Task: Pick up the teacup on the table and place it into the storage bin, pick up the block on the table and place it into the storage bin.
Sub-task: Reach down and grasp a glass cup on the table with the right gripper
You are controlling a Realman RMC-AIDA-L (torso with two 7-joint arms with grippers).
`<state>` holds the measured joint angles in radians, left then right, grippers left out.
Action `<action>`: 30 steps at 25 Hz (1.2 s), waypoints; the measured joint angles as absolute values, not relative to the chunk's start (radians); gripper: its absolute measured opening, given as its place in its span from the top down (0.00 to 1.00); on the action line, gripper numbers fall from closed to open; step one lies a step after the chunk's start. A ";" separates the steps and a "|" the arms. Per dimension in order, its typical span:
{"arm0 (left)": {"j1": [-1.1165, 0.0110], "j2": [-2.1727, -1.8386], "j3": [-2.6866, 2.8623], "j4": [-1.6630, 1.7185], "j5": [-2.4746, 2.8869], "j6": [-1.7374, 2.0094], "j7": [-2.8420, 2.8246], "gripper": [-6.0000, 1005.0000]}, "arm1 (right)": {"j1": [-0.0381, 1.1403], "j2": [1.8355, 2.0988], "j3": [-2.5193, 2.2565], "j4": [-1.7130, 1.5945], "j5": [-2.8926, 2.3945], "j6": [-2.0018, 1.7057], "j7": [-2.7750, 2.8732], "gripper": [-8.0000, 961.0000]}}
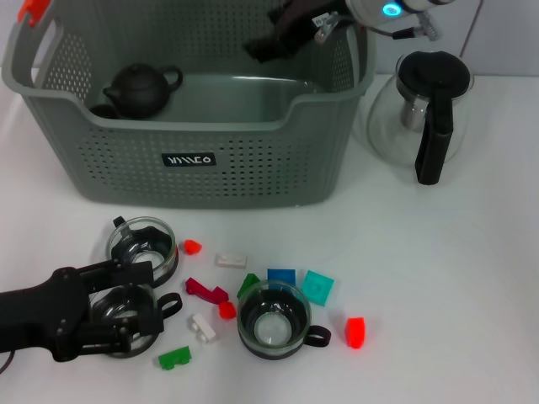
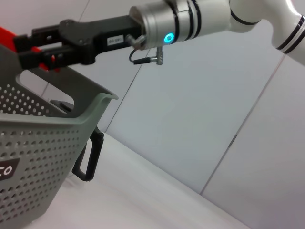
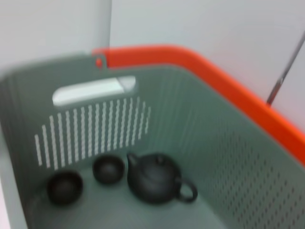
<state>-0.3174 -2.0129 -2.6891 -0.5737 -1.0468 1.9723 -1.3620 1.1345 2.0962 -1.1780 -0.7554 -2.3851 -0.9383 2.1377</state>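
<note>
Three glass teacups stand on the table in front of the grey storage bin (image 1: 253, 168). My left gripper (image 1: 135, 305) hovers at the front left, its fingers open above one teacup (image 1: 126, 318), which rests on the table. A second teacup (image 1: 143, 246) is just behind it and a third (image 1: 271, 320) stands to the right. Small blocks lie scattered around them, among them a red block (image 1: 354, 331) and a cyan block (image 1: 318, 287). My right gripper (image 1: 268, 46) hangs over the bin's back right and also shows in the left wrist view (image 2: 24, 46).
A black teapot (image 1: 139, 88) and two small black cups (image 3: 64, 187) sit inside the bin (image 3: 190, 143). A round glass pot with a black lid (image 1: 421, 109) stands right of the bin. Green (image 1: 174, 358), white (image 1: 230, 260) and blue (image 1: 281, 276) blocks lie between the teacups.
</note>
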 joint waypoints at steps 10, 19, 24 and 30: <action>-0.318 -2.009 -2.691 -0.574 -1.046 1.983 -1.369 0.13 | 0.988 2.084 -1.171 -1.037 -2.215 -1.021 2.126 0.36; -0.320 -2.006 -2.689 -0.574 -1.046 1.983 -1.375 0.13 | 0.914 2.071 -1.105 -1.161 -2.142 -1.190 2.112 0.36; -0.322 -2.001 -2.688 -0.575 -1.044 1.991 -1.380 0.13 | 0.860 2.071 -1.098 -1.237 -2.094 -1.304 2.099 0.37; -0.322 -1.992 -2.687 -0.576 -1.002 2.020 -1.403 0.13 | 0.823 2.061 -1.097 -1.312 -2.083 -1.565 2.098 0.37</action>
<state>-0.3218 -1.9920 -2.6873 -0.5758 -1.0020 2.0196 -1.4028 0.8233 2.0611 -1.0967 -1.3121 -2.0833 -1.5650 2.0980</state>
